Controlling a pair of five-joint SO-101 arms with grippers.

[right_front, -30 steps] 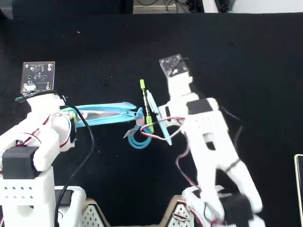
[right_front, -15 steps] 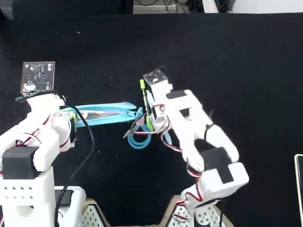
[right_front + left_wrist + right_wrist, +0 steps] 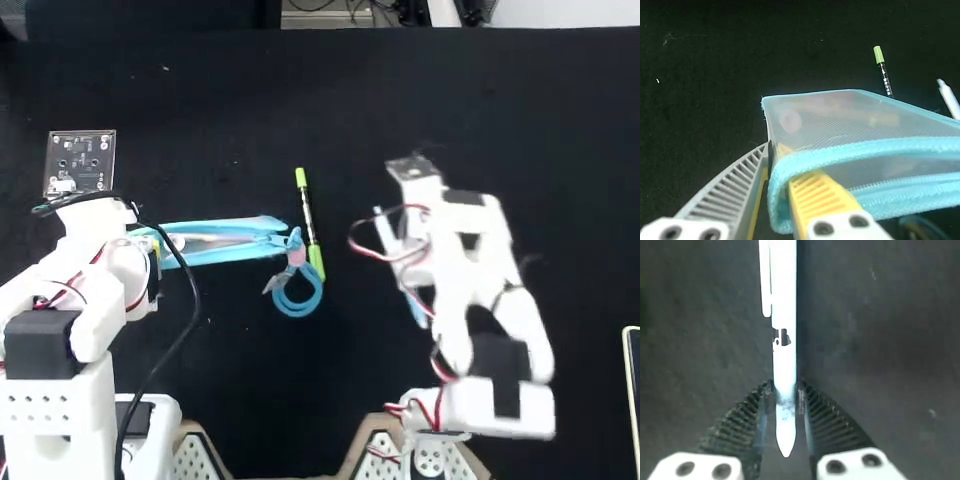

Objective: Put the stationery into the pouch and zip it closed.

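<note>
- Closest to me on the right, my right gripper [image 3: 785, 405] has its jaws pressed onto a white pen [image 3: 783, 315]. They pinch it near its pointed end, and the barrel and clip stick out ahead of them.
- From above, that white pen [image 3: 383, 228] slants alongside the right arm's wrist, well apart from the other things. I cannot tell whether it is clear of the table [image 3: 500, 100].
- On the left, my left gripper [image 3: 777, 185] pinches one end of the pouch [image 3: 840, 125]. The yellow jaw sits inside the teal lip and the grey jaw is outside against the end wall, so that end is open.
- The pouch [image 3: 215, 241] lies stretched over the black table from that gripper toward the middle. Faint shapes show through its mesh side.
- A blue ring [image 3: 297, 293] lies at the pouch's free end, touching the zip.
- Just beside that same end lies the green pen [image 3: 309, 222], pointing away from me. I cannot tell whether it touches the pouch.
</note>
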